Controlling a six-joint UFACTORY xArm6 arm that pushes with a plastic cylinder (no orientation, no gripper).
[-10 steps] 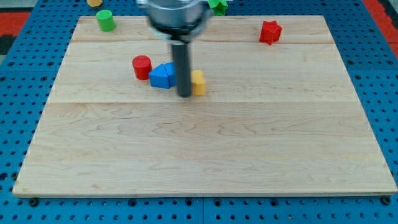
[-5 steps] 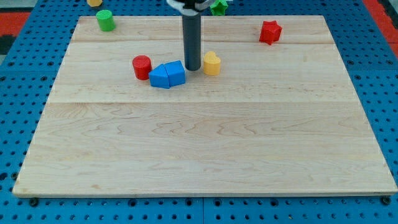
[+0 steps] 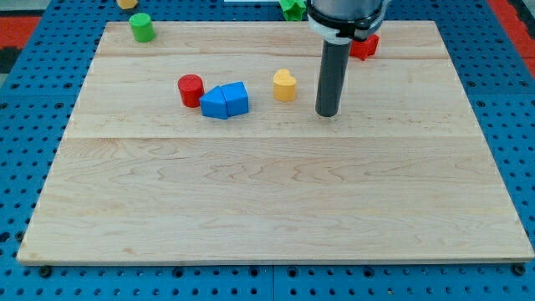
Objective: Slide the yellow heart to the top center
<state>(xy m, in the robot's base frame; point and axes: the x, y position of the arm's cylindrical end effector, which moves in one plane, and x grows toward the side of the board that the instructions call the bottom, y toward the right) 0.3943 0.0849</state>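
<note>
Tip (image 3: 327, 114) bare, without fingers, touching nothing, just right of yellow heart (image 3: 285, 85).

Straight dark grey rod, smooth and round, blunt flat end at my tip (image 3: 327, 114), widening at the top into a broader light grey collar ringed by a thin black band.

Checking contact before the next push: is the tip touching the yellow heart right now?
No, my tip stands clear to the view's right of the yellow heart, with bare board between them.
</note>
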